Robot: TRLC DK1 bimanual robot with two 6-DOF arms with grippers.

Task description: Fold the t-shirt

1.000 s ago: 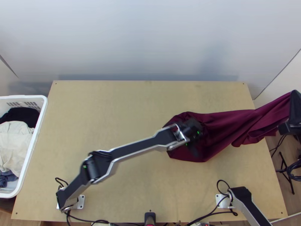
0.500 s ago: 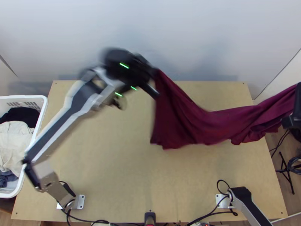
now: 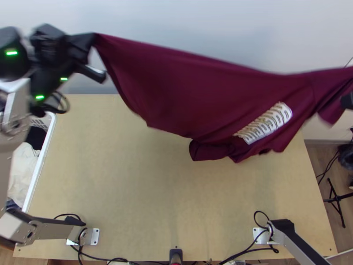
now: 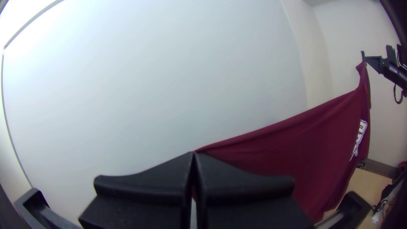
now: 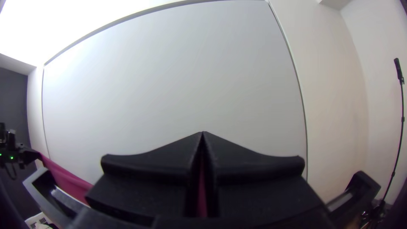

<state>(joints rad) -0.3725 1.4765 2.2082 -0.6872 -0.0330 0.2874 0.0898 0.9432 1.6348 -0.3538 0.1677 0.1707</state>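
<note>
"How many shirts are being handled?"

"One. A single maroon t-shirt point(image 3: 189, 84) is hanging spread above the counter point(image 3: 132, 198), one white block of lettering point(image 3: 267, 123) showing on it."

"And what is carrying it?"

"Two pincers. The left pincer point(image 3: 94, 38) is clenching one gathered corner, beyond the counter's far left side. The right pincer point(image 3: 347, 100) is grasping the other end at the top view's right edge, its two fingers pressing together with maroon cloth between them. Which parts of the garment they are pinching is not showing clearly."

"How are the edges lying?"

"The upper edge is running taut between the pincers, sagging slightly. The lower edge is dropping unevenly, dangling in loose folds over the counter's right half and crossing above its far edge."

"Where is the room opening up?"

"Wide wood is spreading below the shirt, across the counter's left and middle, down to the near edge, where two base plates point(image 3: 95, 236) are sitting, one per arm."

"Anything beside it?"

"One white basket point(image 3: 40, 163) is standing along the left edge, partly behind the left arm point(image 3: 44, 227). At least three cloths are lying inside: one black point(image 3: 37, 138), one pale point(image 3: 22, 165), one blue point(image 3: 12, 203). One tripod point(image 3: 337, 198) is standing past the right edge."
</note>
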